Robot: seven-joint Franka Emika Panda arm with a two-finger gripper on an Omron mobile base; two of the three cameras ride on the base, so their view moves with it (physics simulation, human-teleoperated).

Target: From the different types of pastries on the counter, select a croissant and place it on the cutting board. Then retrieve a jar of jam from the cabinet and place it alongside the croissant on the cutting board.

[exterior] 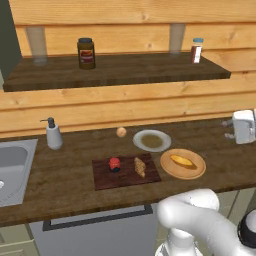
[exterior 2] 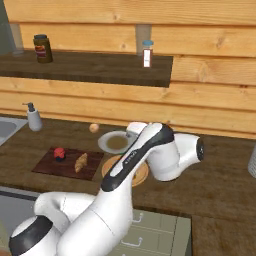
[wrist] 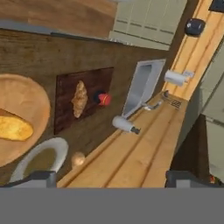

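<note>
The croissant (exterior: 140, 166) (exterior 2: 80, 162) (wrist: 79, 99) lies on the dark cutting board (exterior: 105, 181) (exterior 2: 46, 167) (wrist: 65, 114). Beside it on the board stands the jam jar (exterior: 114, 164) (exterior 2: 59, 153) (wrist: 103, 99), small and dark with a red lid. My gripper (exterior: 228, 129) (wrist: 113, 179) hangs open and empty above the counter's right end, well to the right of the board, its fingers pointing back toward it. In the right base view my own arm covers the hand.
A wooden plate (exterior: 196, 172) (wrist: 37, 100) holding a yellow pastry (exterior: 182, 161) sits right of the board. Behind are a grey dish (exterior: 152, 140), a small round bun (exterior: 121, 132), a soap dispenser (exterior: 53, 134) and the sink (exterior: 12, 170). The shelf carries a brown jar (exterior: 86, 53) and a shaker (exterior: 196, 50).
</note>
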